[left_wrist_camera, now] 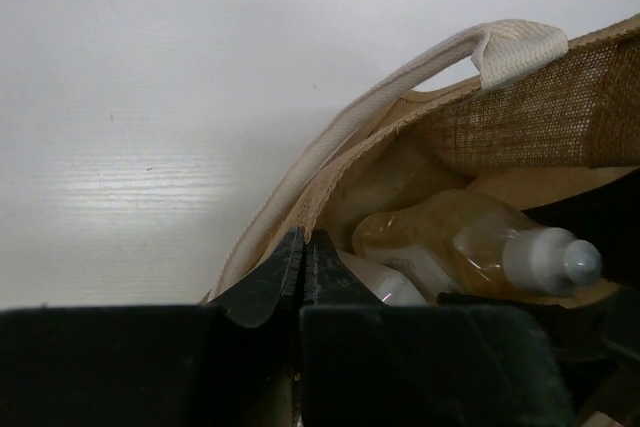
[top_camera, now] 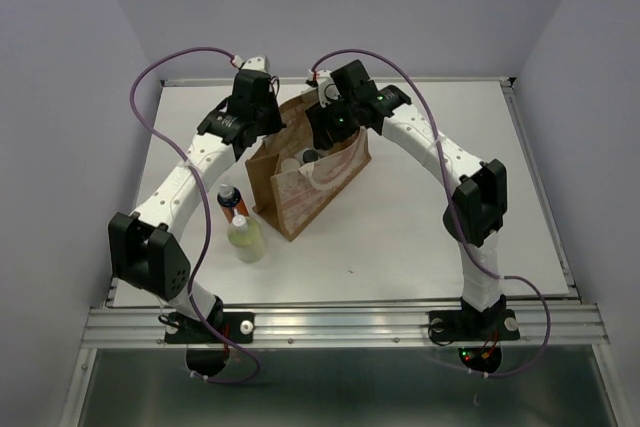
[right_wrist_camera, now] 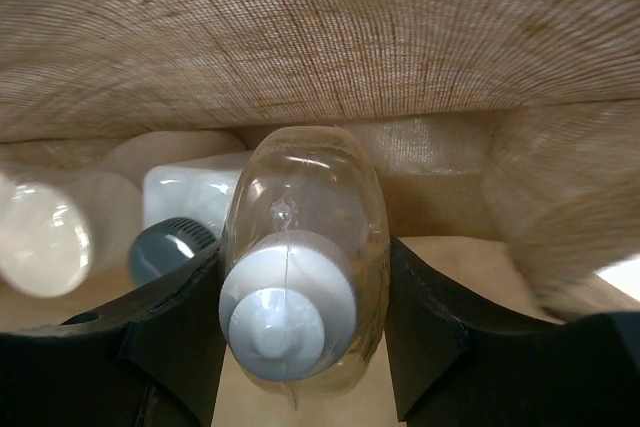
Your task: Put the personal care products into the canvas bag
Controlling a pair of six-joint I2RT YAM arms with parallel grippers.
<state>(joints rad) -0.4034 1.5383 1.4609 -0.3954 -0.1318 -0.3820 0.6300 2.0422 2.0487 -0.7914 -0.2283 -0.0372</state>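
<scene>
1. From above: a tall tan-brown woven canvas bag (top_camera: 300,197) with a pale patterned front panel stands upright on the white table (top_camera: 450,237). The left gripper (top_camera: 258,107) sits at the bag's far left rim. The right gripper (top_camera: 328,127) reaches down into the bag's mouth. Just beside the bag's left side, outside it, stand a small orange and dark bottle (top_camera: 232,202) with a whitish cap and a pale yellow-green bottle (top_camera: 246,239) with a white cap.
2. Left wrist: the left gripper (left_wrist_camera: 303,262) has its jaws pressed tight together at the canvas bag's rim (left_wrist_camera: 540,117), beside the cream strap handle (left_wrist_camera: 400,87). Whether cloth is pinched between them cannot be told. Inside the bag lies a clear plastic amber bottle (left_wrist_camera: 450,237) with a white cap.
3. Right wrist: inside the bag (right_wrist_camera: 300,37), the right gripper (right_wrist_camera: 305,297) clamps the amber bottle (right_wrist_camera: 300,207) between both fingers, cap toward the camera. Just left of it, also in the bag, rest a white square bottle (right_wrist_camera: 190,192) with a dark cap and a blurred pale round bottle (right_wrist_camera: 45,237).
</scene>
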